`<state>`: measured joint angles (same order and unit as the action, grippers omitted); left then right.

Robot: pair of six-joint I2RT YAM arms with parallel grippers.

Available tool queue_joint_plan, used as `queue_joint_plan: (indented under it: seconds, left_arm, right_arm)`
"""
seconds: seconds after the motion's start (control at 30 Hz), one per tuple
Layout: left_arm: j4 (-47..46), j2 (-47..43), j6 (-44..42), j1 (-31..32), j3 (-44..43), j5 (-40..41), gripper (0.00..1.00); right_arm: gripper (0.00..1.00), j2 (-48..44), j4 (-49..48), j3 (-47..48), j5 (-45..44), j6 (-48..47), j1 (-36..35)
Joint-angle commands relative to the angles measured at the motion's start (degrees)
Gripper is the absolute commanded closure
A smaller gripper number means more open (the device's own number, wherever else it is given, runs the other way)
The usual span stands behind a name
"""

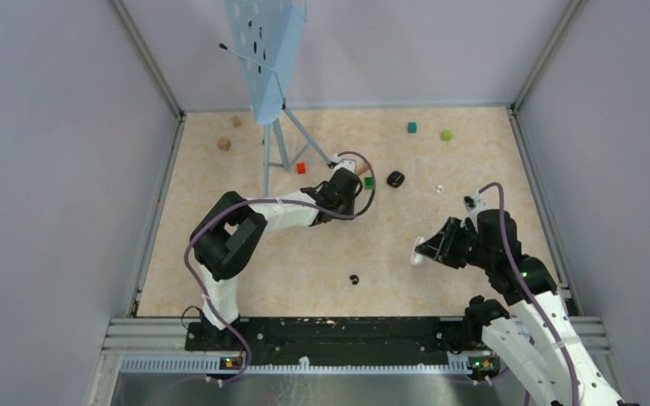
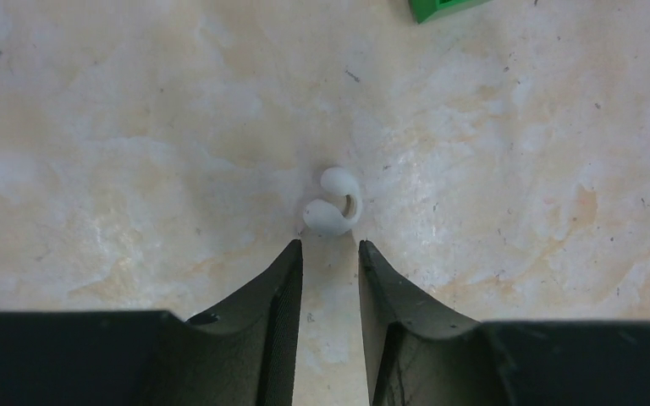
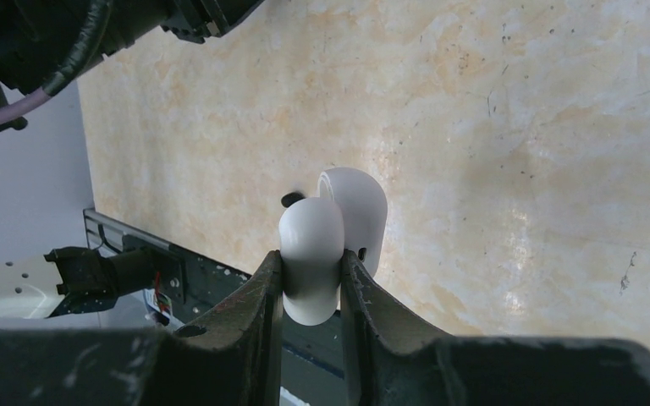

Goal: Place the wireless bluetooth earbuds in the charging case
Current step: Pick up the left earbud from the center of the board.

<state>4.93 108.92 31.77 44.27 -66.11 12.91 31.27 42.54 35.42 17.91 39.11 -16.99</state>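
The task was judged to be at an early stage, since no bud could be seen seated in the case. The white charging case (image 3: 354, 207) was held up off the desk (image 3: 516, 127), pinched between the fingers of the right claw (image 3: 311, 262). Its lid appeared to be swung open, though the inside was not shown.

One white earbud (image 2: 333, 211) lay on the desk just ahead of the left claw (image 2: 330, 247) and was not touched by it. That claw was spread only narrowly and held nothing, with its tips set to either side of the bud's line. A green block (image 2: 440, 7) lay well beyond.

In the top view a small black earbud (image 1: 354, 279) was seen on the desk between the two arms, towards the near edge and apart from both claws.

By this judgement nearly all of the work was left. The white bud had yet to be gripped, carried across to the held case and pressed into its seat, and the other buds were to be dealt with likewise. So small and rounded a bud was thought likely to slip from a loose pinch.
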Motion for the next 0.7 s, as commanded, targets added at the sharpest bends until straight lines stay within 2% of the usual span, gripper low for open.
queue_joint_plan:
  seconds: [0.0,0.17,0.3,0.67]
  left_arm:
    - [6.37,1.38,-12.52,0.17,-6.12,1.75,0.64]
    - [7.76,0.73,-21.45,1.96,-7.27,3.85,0.65]
    - [9.39,3.67,-27.90,4.68,-9.87,3.88,0.68]
    - [11.88,9.23,-31.13,6.79,-16.55,9.80,0.67]
  right_arm:
    - [1.00,0.64,-2.80,-0.35,1.11,0.17,0.48]
    - [1.00,1.00,-3.59,-0.58,1.74,0.64,0.53]
    - [1.00,1.26,-4.73,-1.46,3.49,1.07,0.53]
    - [1.00,1.01,-4.27,-1.30,3.15,1.22,0.48]
